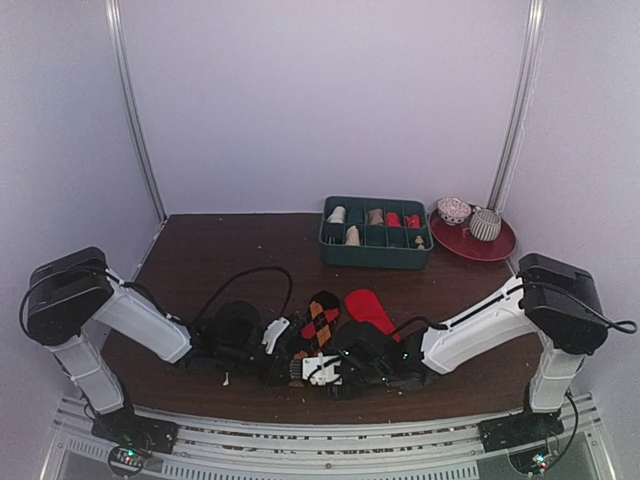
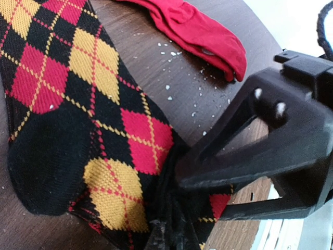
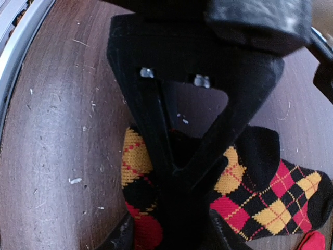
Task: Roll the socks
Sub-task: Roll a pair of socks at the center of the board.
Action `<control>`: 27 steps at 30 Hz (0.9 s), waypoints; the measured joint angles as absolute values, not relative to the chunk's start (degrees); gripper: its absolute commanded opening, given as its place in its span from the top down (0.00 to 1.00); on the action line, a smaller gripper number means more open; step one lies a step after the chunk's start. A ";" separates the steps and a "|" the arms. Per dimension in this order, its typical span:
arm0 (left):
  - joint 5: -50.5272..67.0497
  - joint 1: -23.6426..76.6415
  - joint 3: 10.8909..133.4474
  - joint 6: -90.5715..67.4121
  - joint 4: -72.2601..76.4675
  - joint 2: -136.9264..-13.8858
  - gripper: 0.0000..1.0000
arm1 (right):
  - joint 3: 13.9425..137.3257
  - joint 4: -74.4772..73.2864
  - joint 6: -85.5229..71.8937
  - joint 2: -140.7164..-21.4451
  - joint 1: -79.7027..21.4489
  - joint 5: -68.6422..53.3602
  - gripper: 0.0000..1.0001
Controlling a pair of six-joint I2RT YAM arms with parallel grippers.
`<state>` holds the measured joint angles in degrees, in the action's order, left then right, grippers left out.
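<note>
1. The left claw is pressed together, pinching the argyle sock at its near end. The red sock lies just beside it on the counter.
2. The right claw straddles the same end, jaws apart; I cannot tell whether it grips.
3. Best now: hold the fabric taut and turn it tight and even.

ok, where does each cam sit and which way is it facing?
Top external: above and behind the bases, looking down and forward over the table; left arm and right arm show.
Left wrist: on the left arm, looking down at the argyle sock and red sock; left gripper's fingers show.
Right wrist: on the right arm, looking down at the argyle sock and table edge; right gripper's fingers show.
Shared: all three see the argyle sock.
</note>
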<state>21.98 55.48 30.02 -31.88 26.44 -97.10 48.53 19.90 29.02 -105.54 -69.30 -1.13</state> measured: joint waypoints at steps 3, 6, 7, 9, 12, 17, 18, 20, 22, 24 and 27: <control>22.06 55.44 30.00 -31.55 26.33 -97.08 1.00 | 50.33 19.40 26.30 -107.33 -68.51 -3.40 0.81; 21.98 55.20 30.00 -30.94 25.82 -96.77 1.00 | 51.07 18.39 22.90 -107.77 -67.42 -6.39 0.87; 21.78 55.20 30.02 -30.65 25.50 -96.51 0.97 | 51.11 18.33 21.78 -107.77 -66.98 -7.49 0.88; 20.82 55.24 30.28 -29.67 24.18 -95.59 0.80 | 51.11 18.37 18.90 -107.77 -65.80 -10.79 0.89; 17.23 55.44 30.74 -27.59 18.85 -92.47 0.57 | 50.46 18.76 13.91 -107.81 -63.79 -16.91 0.89; 9.91 55.59 29.34 -23.53 11.68 -81.65 0.35 | 47.81 22.65 4.14 -108.20 -59.79 -28.93 0.89; 8.73 55.61 28.53 -22.57 11.73 -78.19 0.35 | 47.40 23.73 1.98 -108.62 -59.00 -31.22 0.89; 7.09 55.64 26.17 -20.51 13.93 -71.72 0.35 | 47.22 25.52 -2.44 -109.73 -57.47 -35.46 0.89; 6.59 56.14 23.22 -18.28 17.58 -67.68 0.35 | 47.35 26.50 -6.24 -110.63 -56.29 -38.48 0.89; 6.61 57.23 20.47 -16.19 21.10 -66.78 0.35 | 48.16 26.09 -10.04 -111.44 -55.27 -41.28 0.89; 7.51 58.54 18.35 -13.67 24.53 -70.37 0.35 | 49.54 24.14 -13.89 -112.29 -54.24 -43.97 0.89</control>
<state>7.51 58.54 18.35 -13.67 24.53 -70.37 49.54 24.14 -13.89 -112.29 -54.24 -43.97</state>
